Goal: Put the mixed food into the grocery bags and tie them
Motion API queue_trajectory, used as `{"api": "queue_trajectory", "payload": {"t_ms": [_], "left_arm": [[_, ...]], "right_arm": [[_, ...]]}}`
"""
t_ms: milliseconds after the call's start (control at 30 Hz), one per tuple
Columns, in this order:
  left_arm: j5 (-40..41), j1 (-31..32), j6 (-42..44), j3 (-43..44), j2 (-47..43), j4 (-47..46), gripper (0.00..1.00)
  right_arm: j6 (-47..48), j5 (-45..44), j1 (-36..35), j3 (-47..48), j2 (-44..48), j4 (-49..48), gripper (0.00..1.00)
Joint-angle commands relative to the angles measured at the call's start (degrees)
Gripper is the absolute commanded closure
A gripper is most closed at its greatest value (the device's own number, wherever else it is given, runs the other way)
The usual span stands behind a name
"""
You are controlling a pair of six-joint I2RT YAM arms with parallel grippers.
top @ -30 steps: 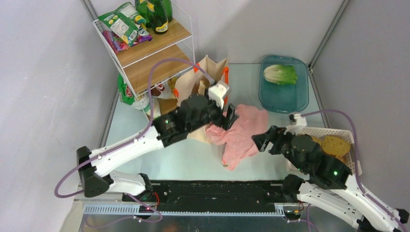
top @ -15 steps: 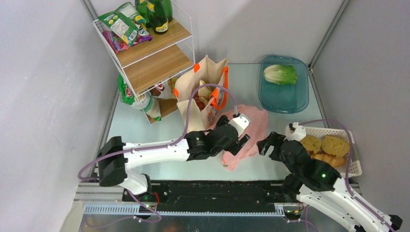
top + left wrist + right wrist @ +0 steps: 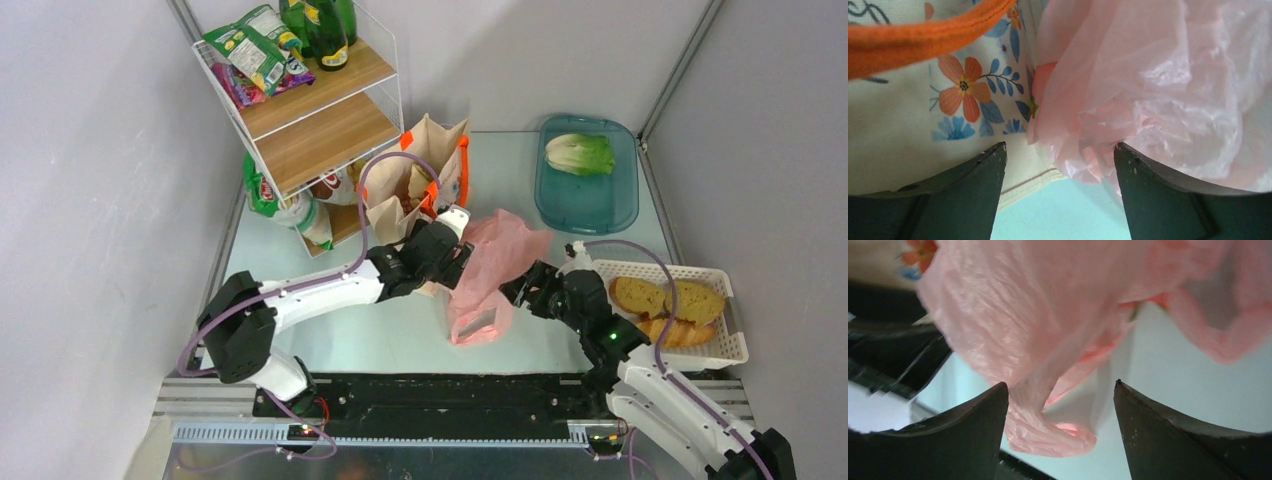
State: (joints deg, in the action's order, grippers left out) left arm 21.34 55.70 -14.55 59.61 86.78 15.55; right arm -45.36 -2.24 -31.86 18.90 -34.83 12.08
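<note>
Step in hand, by judgement: opening the pink bag (image 3: 495,255). The left gripper (image 3: 458,265) stood wide at the bag's left side, clamping nothing. The right gripper (image 3: 518,290), equally wide, straddled a loose fold at the bag's right. The lettuce (image 3: 580,153) lay beyond the bag, the bread rolls (image 3: 660,298) to its right, both outside it. The next move calls for pinching the rim and spreading the mouth.

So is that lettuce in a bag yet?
No. The lettuce lies on the teal tray, apart from the pink bag and the tote.
</note>
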Motion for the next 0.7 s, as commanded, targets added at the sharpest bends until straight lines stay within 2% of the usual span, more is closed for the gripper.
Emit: {"api": "queue_trajectory", "payload": {"t_ms": [0,133,233,367,467,667], "left_arm": [[-2.2,-2.9,0.3,1.6,2.6,-1.1,0.17],[-2.0,-3.5,0.6,3.3,4.1,-1.1,0.18],[-2.8,-3.5,0.6,4.3,3.9,-1.0,0.2],[-3.4,-3.5,0.4,5.1,1.8,-1.0,0.21],[-3.4,-3.5,-0.7,2.7,-3.8,-1.2,0.21],[-2.1,-3.5,-2.8,-6.2,-19.2,-1.7,0.2]], "right_arm": [[3.0,19.7,0.9,-0.6,-2.4,-21.4,0.22],[5.1,26.7,-0.9,1.9,-5.0,-22.1,0.29],[7.0,29.0,-7.1,4.0,-5.4,-23.9,0.32],[10.0,19.4,-15.3,7.5,-4.1,-20.9,0.35],[8.8,12.1,-16.3,8.4,-2.9,-19.8,0.39],[6.6,6.5,-16.5,8.5,-3.0,-23.3,0.48]]}}
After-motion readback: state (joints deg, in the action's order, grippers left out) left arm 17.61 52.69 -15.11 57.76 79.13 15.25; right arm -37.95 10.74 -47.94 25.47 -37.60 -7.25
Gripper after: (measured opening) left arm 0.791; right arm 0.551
